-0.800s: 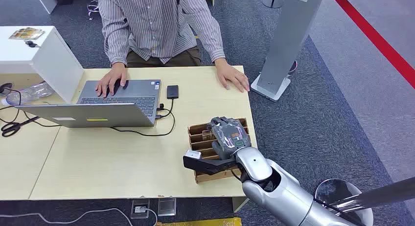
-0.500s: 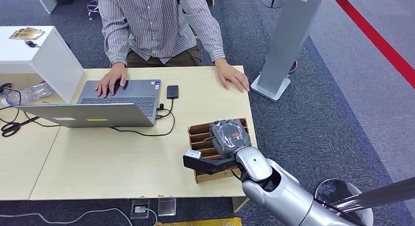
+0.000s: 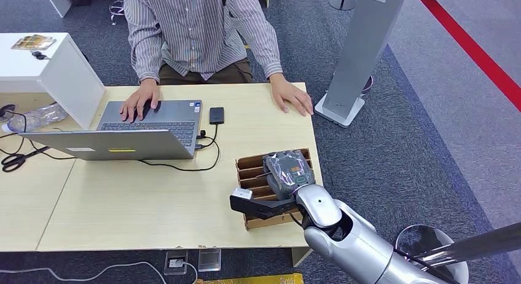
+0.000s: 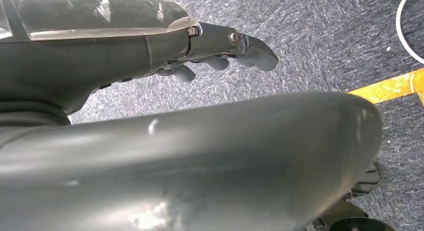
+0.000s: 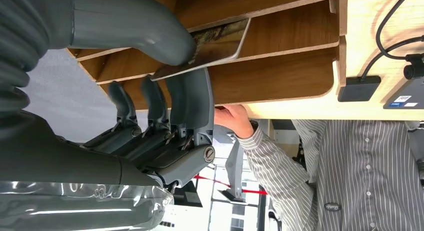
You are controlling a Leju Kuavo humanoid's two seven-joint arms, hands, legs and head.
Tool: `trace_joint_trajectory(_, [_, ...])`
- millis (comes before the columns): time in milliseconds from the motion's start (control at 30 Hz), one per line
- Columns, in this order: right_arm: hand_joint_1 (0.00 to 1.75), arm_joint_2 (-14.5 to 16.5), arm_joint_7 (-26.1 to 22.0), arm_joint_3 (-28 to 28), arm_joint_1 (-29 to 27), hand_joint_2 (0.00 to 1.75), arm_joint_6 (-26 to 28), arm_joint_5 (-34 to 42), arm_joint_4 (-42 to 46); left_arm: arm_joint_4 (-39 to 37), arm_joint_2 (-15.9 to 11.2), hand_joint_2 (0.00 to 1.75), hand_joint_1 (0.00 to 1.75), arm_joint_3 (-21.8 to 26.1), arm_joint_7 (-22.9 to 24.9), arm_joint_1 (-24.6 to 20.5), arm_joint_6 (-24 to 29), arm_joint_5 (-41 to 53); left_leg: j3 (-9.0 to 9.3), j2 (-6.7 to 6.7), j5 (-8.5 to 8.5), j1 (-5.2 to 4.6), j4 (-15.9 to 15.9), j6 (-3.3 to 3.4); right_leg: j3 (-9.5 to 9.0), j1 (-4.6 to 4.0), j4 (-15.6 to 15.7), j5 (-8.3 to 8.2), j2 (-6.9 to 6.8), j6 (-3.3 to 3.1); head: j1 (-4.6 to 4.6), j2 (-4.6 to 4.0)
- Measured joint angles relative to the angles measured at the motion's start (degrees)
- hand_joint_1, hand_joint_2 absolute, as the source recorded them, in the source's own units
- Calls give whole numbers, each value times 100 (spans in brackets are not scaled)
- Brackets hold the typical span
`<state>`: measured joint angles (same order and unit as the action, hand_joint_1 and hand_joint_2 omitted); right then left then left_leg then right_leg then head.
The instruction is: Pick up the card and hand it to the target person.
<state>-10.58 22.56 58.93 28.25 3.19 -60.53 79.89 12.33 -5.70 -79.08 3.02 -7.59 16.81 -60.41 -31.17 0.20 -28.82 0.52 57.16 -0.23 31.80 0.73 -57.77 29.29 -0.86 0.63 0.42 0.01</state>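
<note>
A slotted wooden card holder point(image 3: 250, 168) stands near the front right corner of the pale wooden table point(image 3: 141, 204). My right hand point(image 3: 286, 171) reaches down into it from above. In the right wrist view the thumb point(image 5: 135, 28) and a finger point(image 5: 192, 98) pinch a thin card point(image 5: 215, 43) with a printed face, still between the holder's partitions point(image 5: 280, 76). The person in a striped shirt point(image 3: 196, 32) sits at the table's far side, one hand point(image 3: 295, 99) flat on the table beyond the holder. My left hand point(image 4: 225, 48) hangs over grey carpet with nothing in it.
An open laptop point(image 3: 147, 127) lies under the person's other hand, a black device point(image 3: 216, 115) cabled to it. A white box point(image 3: 58, 72), a bottle point(image 3: 37, 115) and scissors point(image 3: 12, 161) are at the left. A grey stand point(image 3: 359, 56) rises off the table's far right corner.
My right hand's fingers have curled further down into the holder. The arm and the person have hardly moved.
</note>
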Motion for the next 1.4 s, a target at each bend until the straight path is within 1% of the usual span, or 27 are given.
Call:
trace_joint_trajectory(67, [175, 0, -7, 0, -1, 175, -5, 16, 0, 0, 0, 0, 0, 0, 1, 0, 0, 0, 0, 0, 0, 0, 0, 0, 0, 0, 0, 0, 0, 0, 0, 0])
trace_joint_trajectory(200, [169, 0, -20, -1, 1, 175, -9, 40, 0, 0, 0, 175, 0, 0, 3, 0, -50, 0, 0, 0, 0, 0, 0, 0, 0, 0, 0, 0, 0, 0, 0, -1])
trace_joint_trajectory(333, [169, 0, -36, -2, 3, 175, 5, 44, 0, 0, 0, 175, 0, -2, -10, 0, -189, 0, 0, 0, 0, 0, 0, 0, 0, 0, 0, 0, 0, 0, 0, 0])
trace_joint_trajectory(433, [169, 0, -46, -2, 1, 175, 45, 40, 0, 0, 0, 175, 0, -2, -82, -2, -141, -3, 0, 0, 0, 0, 0, 0, 1, 0, 0, 0, 0, 0, 2, 0])
trace_joint_trajectory(667, [169, -3, -55, -14, -2, 175, 186, 26, 19, 0, 0, 175, 0, -2, -62, 0, -43, -20, 0, 0, 0, 0, 0, 0, 1, 0, 0, 0, 0, 0, -2, -1])
trace_joint_trajectory(733, [169, -6, -64, -39, 1, 175, 188, 123, 69, 0, 0, 175, 0, -2, -62, 1, -31, -26, 0, 0, 0, 0, 0, 0, 1, 0, 0, 0, 1, 0, -2, -1])
trace_joint_trajectory(800, [169, -15, -87, -90, 19, 175, 147, 374, 161, 0, 0, 175, 0, -2, -62, 5, -20, -42, 0, 1, 0, 0, 0, 0, 1, 0, 0, 0, 1, 0, 2, -1])
trace_joint_trajectory(867, [169, -43, -93, -160, 65, 175, 4, 744, 294, 0, 0, 175, 0, -2, -62, 13, -15, -60, 0, 1, 0, 0, 0, 0, 1, 0, 0, 0, 1, 0, 4, -1])
trace_joint_trajectory(967, [169, -157, 43, -271, 228, 175, -443, 1321, 597, 0, -2, 175, 0, -2, -50, 34, -15, -92, 1, 1, 0, -1, 1, 0, 1, 1, 0, -1, 1, 0, 4, 0])
trace_joint_trajectory(1067, [169, -343, 281, -390, 498, 175, -875, 1825, 1044, 0, -9, 175, 0, -2, -34, 51, -16, -116, 2, 1, 0, -1, 1, 0, 1, 1, 0, -1, 1, 0, 4, 0])
trace_joint_trajectory(1133, [169, -478, 376, -498, 705, 175, -1018, 2077, 1411, 0, -11, 175, 0, -2, -28, 58, -13, -135, 3, 1, 0, -1, 2, 0, 1, 1, 0, -1, 1, 0, 0, 1])
trace_joint_trajectory(1233, [169, -600, 389, -613, 912, 175, -1115, 2228, 1796, 0, -10, 175, 0, -2, -27, 61, -5, -155, 2, 1, 0, 0, 2, 0, 1, 0, 0, -1, 2, 0, 1, 1])
trace_joint_trajectory(1400, [169, -635, 261, -652, 1066, 175, -1147, 2265, 2045, 0, -9, 175, 0, -2, -27, 60, -5, -157, 2, 1, 0, 0, 1, 0, 0, 0, 0, -1, 1, 0, -3, 1])
